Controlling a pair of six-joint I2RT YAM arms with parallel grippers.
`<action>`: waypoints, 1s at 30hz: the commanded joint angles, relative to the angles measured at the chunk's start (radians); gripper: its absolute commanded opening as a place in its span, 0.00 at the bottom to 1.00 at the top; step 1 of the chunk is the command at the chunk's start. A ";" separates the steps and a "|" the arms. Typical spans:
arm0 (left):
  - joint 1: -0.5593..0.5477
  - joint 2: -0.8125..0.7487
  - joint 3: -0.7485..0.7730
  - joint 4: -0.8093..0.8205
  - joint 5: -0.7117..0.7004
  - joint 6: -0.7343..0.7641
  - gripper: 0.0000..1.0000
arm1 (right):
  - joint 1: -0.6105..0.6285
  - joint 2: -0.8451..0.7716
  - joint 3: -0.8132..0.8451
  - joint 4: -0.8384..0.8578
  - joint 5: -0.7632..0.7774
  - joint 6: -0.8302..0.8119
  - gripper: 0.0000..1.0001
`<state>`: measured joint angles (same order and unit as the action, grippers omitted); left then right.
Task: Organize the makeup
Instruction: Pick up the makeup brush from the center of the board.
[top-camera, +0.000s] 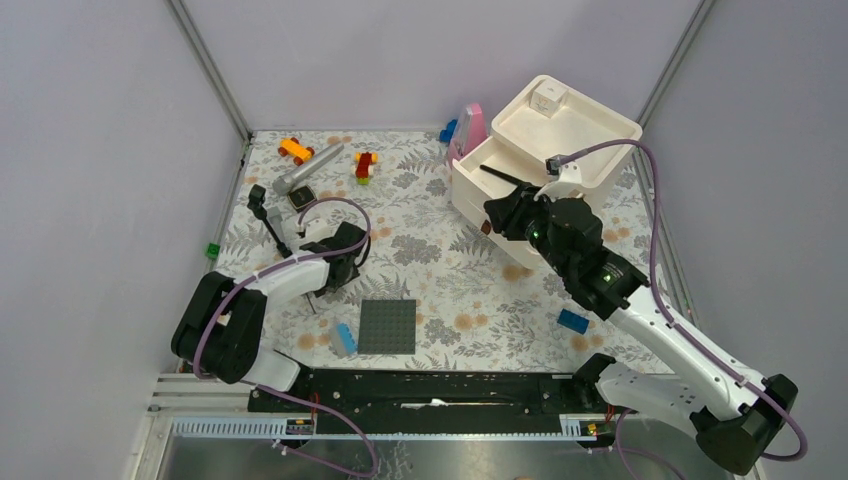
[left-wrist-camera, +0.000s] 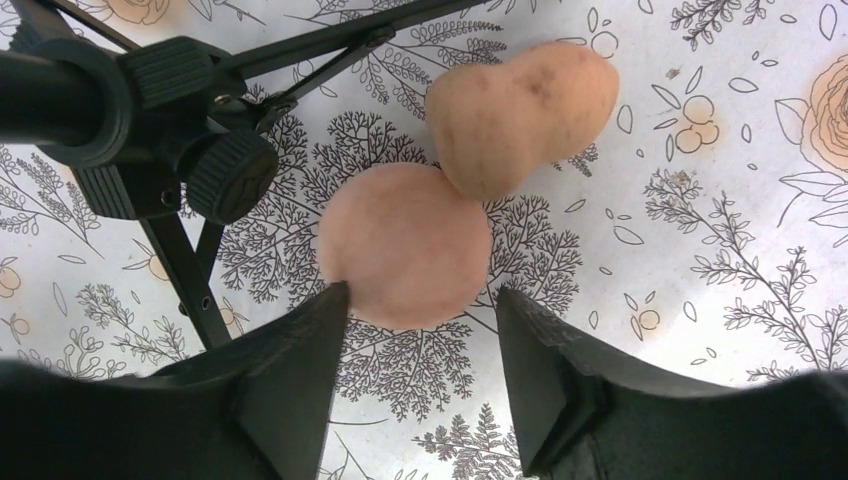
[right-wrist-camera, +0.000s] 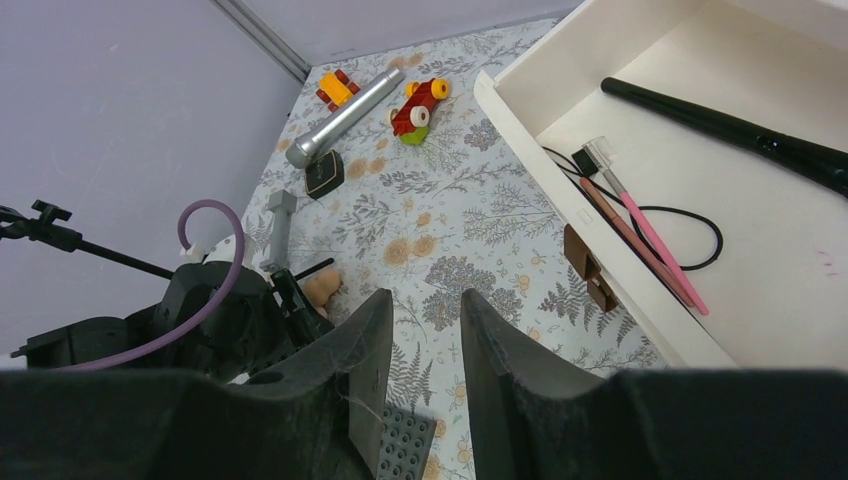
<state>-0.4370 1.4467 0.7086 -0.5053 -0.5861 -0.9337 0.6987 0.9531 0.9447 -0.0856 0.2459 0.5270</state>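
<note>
Hovering left end effector (left-wrist-camera: 420, 310): jaws apart and empty, tips straddling the near edge of a round puff (left-wrist-camera: 405, 245) on the counter (left-wrist-camera: 700, 300).
Puffs counted: two; the second puff (left-wrist-camera: 520, 115) touches the first, just beyond the tips.
Risk: closing could squirt the soft puff forward or drag its neighbour along; the one tripod (left-wrist-camera: 150, 130), just left of the jaws, could snag.
Right end effector (right-wrist-camera: 425, 330): jaws slightly apart, holding nothing, with the white box (right-wrist-camera: 580, 50) to its right.
Box contents counted: one black brush (right-wrist-camera: 720, 125), one pink stick (right-wrist-camera: 655, 243), one red pencil (right-wrist-camera: 630, 235).
</note>
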 joint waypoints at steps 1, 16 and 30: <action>0.005 -0.001 -0.007 0.035 0.030 0.016 0.56 | 0.007 -0.025 -0.007 0.007 0.024 -0.016 0.39; -0.042 -0.131 -0.011 0.026 0.118 0.027 0.00 | 0.008 -0.055 -0.032 0.016 0.047 -0.015 0.40; -0.482 -0.065 0.481 -0.039 0.014 0.052 0.00 | 0.007 -0.235 -0.062 -0.093 0.226 -0.064 0.43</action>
<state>-0.8795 1.3163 0.9379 -0.5671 -0.4950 -0.9623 0.6998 0.8036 0.8986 -0.1307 0.3580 0.4908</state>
